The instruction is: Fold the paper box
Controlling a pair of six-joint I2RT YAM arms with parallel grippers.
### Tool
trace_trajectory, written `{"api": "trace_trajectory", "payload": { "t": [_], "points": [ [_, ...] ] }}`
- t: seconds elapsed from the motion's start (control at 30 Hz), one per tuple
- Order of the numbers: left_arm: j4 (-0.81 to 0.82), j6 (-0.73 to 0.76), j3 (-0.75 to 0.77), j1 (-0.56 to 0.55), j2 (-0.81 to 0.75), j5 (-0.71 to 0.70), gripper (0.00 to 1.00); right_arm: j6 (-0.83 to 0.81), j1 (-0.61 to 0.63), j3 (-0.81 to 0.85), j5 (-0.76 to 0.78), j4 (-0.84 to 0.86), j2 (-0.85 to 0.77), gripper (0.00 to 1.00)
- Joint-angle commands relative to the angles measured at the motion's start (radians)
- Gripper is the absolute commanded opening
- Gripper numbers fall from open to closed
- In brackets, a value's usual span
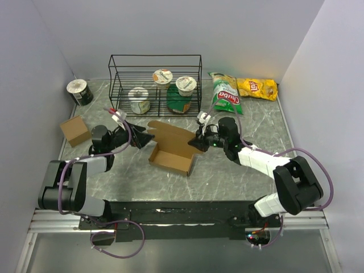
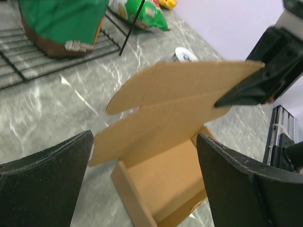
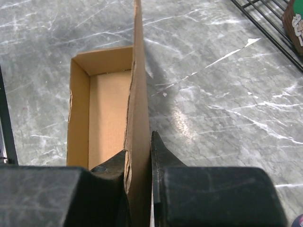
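Observation:
The paper box (image 1: pixel 170 154) is an oblong brown carton lying mid-table, its tray (image 3: pixel 102 113) open and its lid (image 1: pixel 170 133) raised. My right gripper (image 1: pixel 199 143) is shut on the lid's right edge; in the right wrist view the cardboard lid (image 3: pixel 139 85) is pinched edge-on between both fingers of that gripper (image 3: pixel 139 151). The left gripper (image 1: pixel 147 138) hovers open by the box's left end, touching nothing. Through its wide-apart fingers (image 2: pixel 144 137) I see the lid (image 2: pixel 180 104), the tray (image 2: pixel 165 179) and the right gripper's dark fingertip (image 2: pixel 241 92) on the lid.
A black wire rack (image 1: pixel 154 85) at the back holds yogurt cups and a green-topped jar. A green chip bag (image 1: pixel 224 94) and a yellow one (image 1: pixel 257 88) lie at the back right. A small cube-like cardboard box (image 1: pixel 75 129) and a round tin (image 1: pixel 79 92) sit at the left.

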Motion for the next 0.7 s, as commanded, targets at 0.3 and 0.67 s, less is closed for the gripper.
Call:
{"api": "trace_trajectory", "payload": {
  "t": [0.3,0.67],
  "points": [
    [0.138,0.061,0.013,0.006,0.115,0.005,0.99,-0.005,-0.022,0.041,-0.034,0.002,0.005,0.14],
    [0.111,0.102,0.119,-0.024,0.238,0.046,0.89,-0.004,-0.026,0.050,-0.040,-0.012,0.019,0.14]
  ]
}}
